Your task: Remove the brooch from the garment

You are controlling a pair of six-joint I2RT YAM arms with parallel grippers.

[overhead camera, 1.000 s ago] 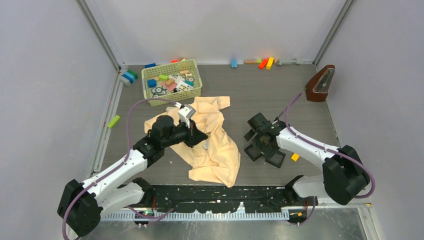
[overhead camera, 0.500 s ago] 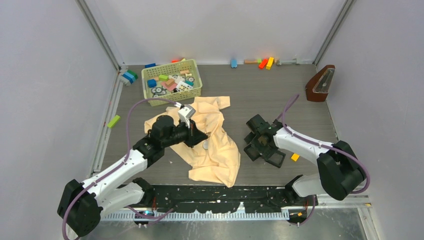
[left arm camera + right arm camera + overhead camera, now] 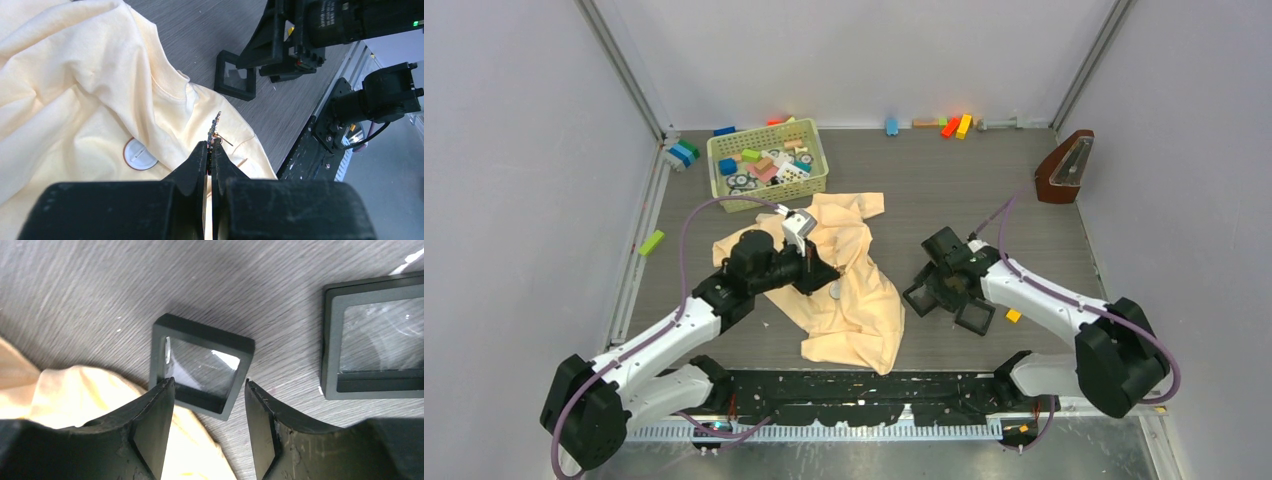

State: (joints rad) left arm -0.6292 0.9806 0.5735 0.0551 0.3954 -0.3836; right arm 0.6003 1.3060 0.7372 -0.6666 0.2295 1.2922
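Observation:
The garment [image 3: 854, 290] is a pale yellow shirt crumpled on the table, also in the left wrist view [image 3: 90, 90]. My left gripper [image 3: 212, 145] is shut on the brooch [image 3: 215, 129], a tiny brownish ornament with a thin pin sticking out of the fingertips, held over the cloth. In the top view the left gripper [image 3: 827, 272] hovers above the shirt's middle. A flat round grey disc [image 3: 139, 154] lies on the shirt beside it. My right gripper [image 3: 209, 390] is open and empty, just over a black square tray [image 3: 202, 362] at the shirt's edge.
A second black tray [image 3: 375, 335] lies to the right of the first; the trays sit by the right arm [image 3: 944, 290]. A green basket of blocks [image 3: 767, 162] stands at the back left. A metronome [image 3: 1064, 168] is at the back right. An orange block [image 3: 1014, 315] lies near the trays.
The right arm has swung slightly and pushed one black tray left, toward the shirt's edge. The left gripper has stayed put with the brooch.

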